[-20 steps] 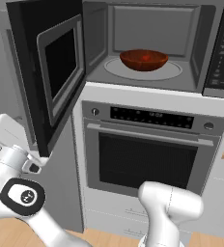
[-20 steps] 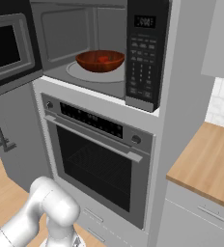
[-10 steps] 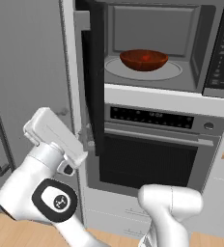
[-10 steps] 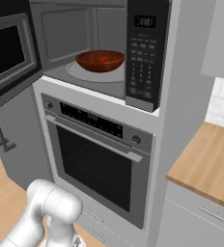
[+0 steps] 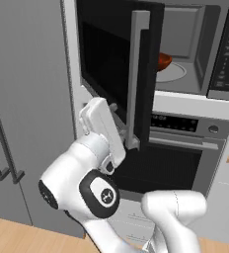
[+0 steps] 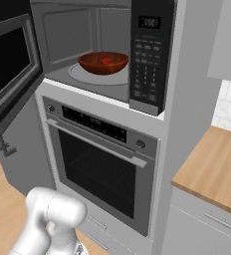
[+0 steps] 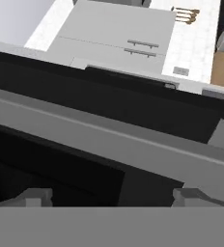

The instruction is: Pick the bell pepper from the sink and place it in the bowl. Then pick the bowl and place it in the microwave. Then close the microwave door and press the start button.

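the microwave door (image 5: 121,69) is the thing in hand: it stands partly swung, its dark outer face with the upright grey handle covering the left part of the cavity in the left base view, and in the right base view the door (image 6: 10,69) hangs out at the left of the opening. the bowl (image 6: 103,62) sits on the round turntable plate (image 6: 95,75) inside the microwave (image 6: 87,45), with the bell pepper (image 6: 106,61) a small red spot in it, so i judge loading done and only the close and start left. the gripper (image 5: 119,143) sits just at the door's lower edge, above the oven (image 6: 105,149); in the hand view its fingertips (image 7: 34,197) stand wide apart with nothing between them, dark door surface right ahead. i can't tell if a finger actually touches the panel. my call on doing this well: push with spread fingers flat on the outer face, near the free edge rather than the hinge, and follow the door's arc so the hand doesn't slide off the bottom lip or hook under it. i'd keep the wrist clear of the oven's control strip (image 5: 185,123) below. i'd press until the door seats flush, then back straight out before going for the keypad (image 6: 147,55) on the right, where the start button is too small for me to pick out from here.
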